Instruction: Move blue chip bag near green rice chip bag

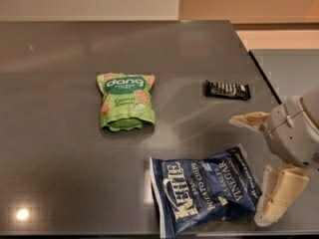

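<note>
Navy-blue and crinkly, the blue chip bag [204, 193] is lying at the tabletop's [60, 133] near edge, apart from the green rice chip bag [124, 101], and I am hovering my wide-open, empty end effector [248, 169] at its right edge, probably lining up a grasp and needing next to close on it.

I see the gripper [248, 170], right of the blue chip bag [202, 195], as matt cream plastic; bag crinkly, glossy film; tabletop [55, 148] smooth, reflective.

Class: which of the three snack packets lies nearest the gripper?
The blue chip bag: the open gripper is beside its right edge; the others lie farther.
</note>
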Robot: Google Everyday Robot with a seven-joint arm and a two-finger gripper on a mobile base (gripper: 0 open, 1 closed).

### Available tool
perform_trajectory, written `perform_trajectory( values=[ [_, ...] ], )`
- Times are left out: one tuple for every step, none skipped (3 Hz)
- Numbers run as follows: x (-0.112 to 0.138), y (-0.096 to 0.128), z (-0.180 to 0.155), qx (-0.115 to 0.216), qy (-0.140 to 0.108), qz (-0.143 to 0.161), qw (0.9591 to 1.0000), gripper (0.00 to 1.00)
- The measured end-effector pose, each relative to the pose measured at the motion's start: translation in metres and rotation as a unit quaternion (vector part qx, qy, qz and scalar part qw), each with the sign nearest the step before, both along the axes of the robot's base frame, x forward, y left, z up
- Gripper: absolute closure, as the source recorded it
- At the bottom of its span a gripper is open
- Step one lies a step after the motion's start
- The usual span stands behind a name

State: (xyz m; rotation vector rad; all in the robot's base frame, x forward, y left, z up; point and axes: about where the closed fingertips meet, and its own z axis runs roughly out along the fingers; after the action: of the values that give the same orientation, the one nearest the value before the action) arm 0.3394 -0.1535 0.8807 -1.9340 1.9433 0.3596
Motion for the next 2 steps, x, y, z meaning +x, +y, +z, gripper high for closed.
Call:
perform_trajectory(
  values=[
    [-0.002,0.003,-0.019,0.006,0.01,0.004,0.9999,0.0],
    [-0.004,0.005,-0.034,0.008,0.016,0.007,0.9998,0.0]
  ],
)
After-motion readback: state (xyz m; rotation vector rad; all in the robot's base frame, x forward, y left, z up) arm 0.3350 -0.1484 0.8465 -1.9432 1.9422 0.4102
